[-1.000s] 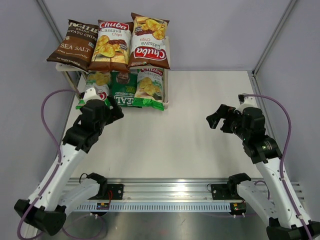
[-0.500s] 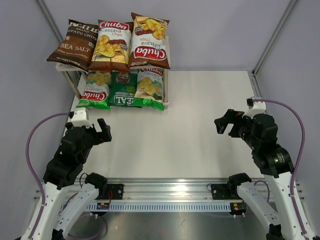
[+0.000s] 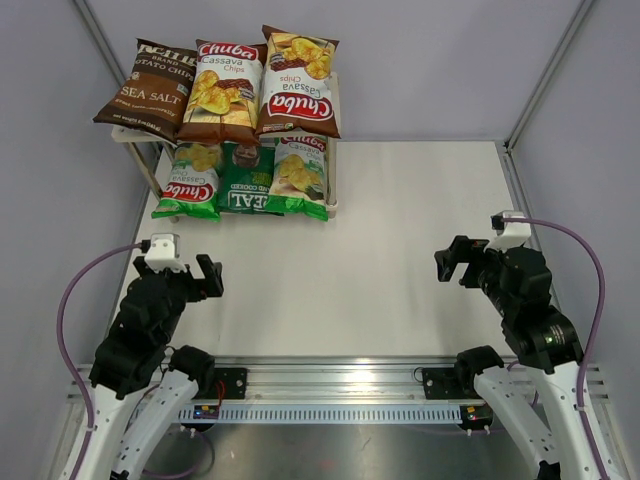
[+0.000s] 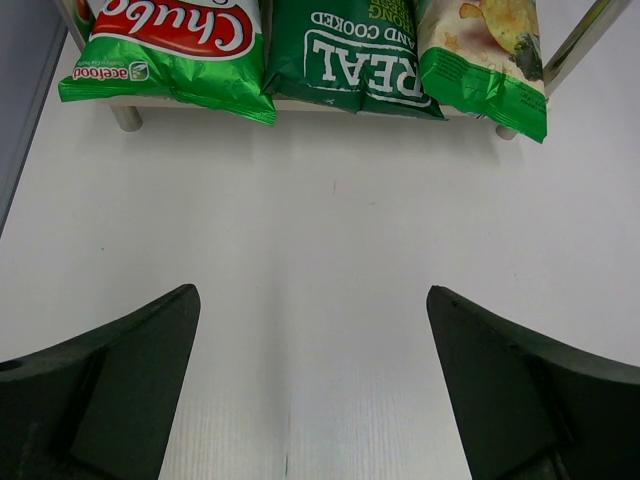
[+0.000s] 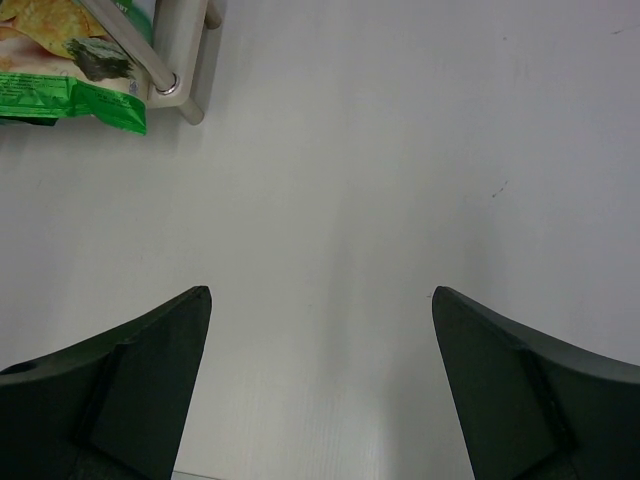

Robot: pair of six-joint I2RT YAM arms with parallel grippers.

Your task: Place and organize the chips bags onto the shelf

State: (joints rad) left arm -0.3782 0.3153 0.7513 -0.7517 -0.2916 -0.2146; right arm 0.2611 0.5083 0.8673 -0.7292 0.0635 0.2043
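Note:
The shelf (image 3: 333,110) stands at the far left. Its top board holds the dark brown Sea Salt bag (image 3: 150,88) and two brown/white Chuba bags (image 3: 222,90) (image 3: 298,85). The lower board holds a green Chuba bag (image 3: 190,182), the dark green REAL bag (image 3: 250,180) and a second green Chuba bag (image 3: 300,175). My left gripper (image 3: 180,272) is open and empty over the table, well short of the shelf. The left wrist view shows it (image 4: 311,292) facing the lower row (image 4: 355,60). My right gripper (image 3: 458,265) (image 5: 321,291) is open and empty at the right.
The white table (image 3: 400,220) is walled by grey panels at the back and both sides. The shelf's right front leg (image 5: 185,95) and a green bag's corner (image 5: 75,95) show at the top left of the right wrist view. A metal rail (image 3: 330,385) runs along the near edge.
My left arm has drawn back from the lower row of bags toward the near edge. My right arm has also pulled back a little toward the near right. The bags have not moved.

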